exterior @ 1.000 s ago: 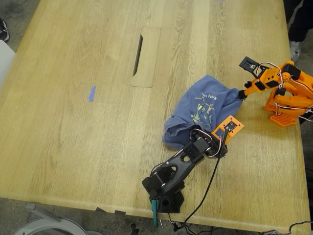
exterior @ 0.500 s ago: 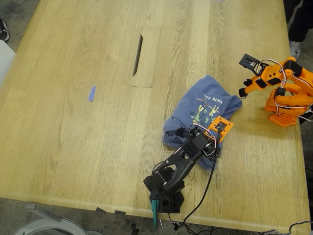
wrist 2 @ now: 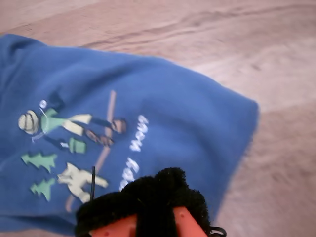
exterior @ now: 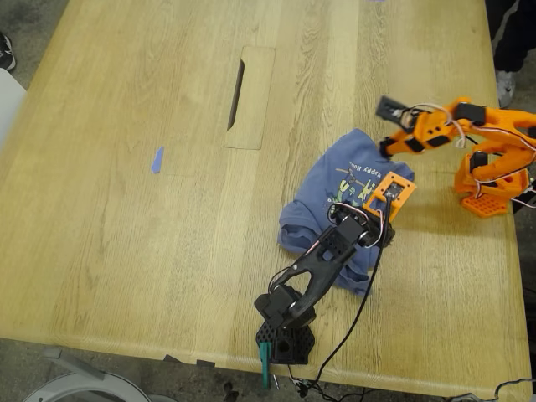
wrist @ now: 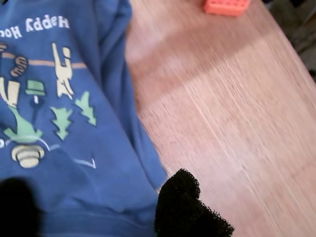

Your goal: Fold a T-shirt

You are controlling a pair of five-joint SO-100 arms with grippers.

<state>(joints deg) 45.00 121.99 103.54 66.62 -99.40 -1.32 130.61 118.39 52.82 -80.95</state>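
In the exterior view the T-shirt (exterior: 339, 205) lies crumpled on the bench (exterior: 126, 209), toward that view's right, with a blue tape scrap (exterior: 157, 159) well apart. The first wrist view shows my first end effector (wrist: 98, 207) over the shirt's hem — grip unclear. In the second wrist view my second end effector (wrist 2: 148, 202) hangs above the print; its opening I cannot tell.

Crumpled blue T-shirt (exterior: 343, 188), print up

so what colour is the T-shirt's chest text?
White on the T-shirt, clearest in the first wrist view.
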